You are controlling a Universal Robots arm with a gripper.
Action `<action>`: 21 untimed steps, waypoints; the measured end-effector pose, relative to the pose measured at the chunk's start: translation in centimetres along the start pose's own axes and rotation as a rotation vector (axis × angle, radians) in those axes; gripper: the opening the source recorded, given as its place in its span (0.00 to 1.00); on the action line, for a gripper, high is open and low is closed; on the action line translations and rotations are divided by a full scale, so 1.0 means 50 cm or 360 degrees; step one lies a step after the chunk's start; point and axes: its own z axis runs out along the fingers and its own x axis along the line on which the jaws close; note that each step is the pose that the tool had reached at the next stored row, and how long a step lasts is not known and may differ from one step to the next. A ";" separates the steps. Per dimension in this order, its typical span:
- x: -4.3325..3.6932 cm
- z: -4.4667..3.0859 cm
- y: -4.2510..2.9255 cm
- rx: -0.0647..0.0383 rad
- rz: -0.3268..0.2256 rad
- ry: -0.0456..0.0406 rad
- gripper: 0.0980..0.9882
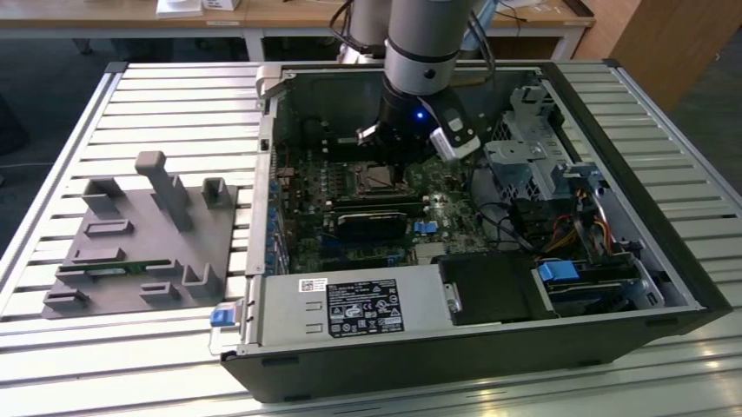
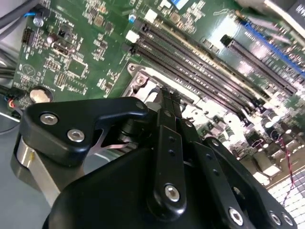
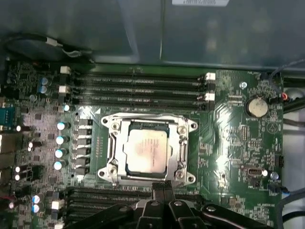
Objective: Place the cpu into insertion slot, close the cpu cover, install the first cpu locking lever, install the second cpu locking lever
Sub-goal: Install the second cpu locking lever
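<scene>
In the first wrist view, the black claw hovers with fingers pressed together, holding nothing, just beside the silvery metal cpu cover. That frame lies closed over the dull silver-grey square cpu, seated in the insertion slot on the green motherboard, evidently ready for the levers.

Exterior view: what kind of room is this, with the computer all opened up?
Probably a robotics lab or workshop: an open computer case lies on a slatted metal table, a robot arm reaches in, and wooden benches stand behind.

exterior view high, wrist views close over motherboard
</scene>
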 end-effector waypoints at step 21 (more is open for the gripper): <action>0.051 0.024 -0.013 -0.0003 0.0000 0.0002 0.03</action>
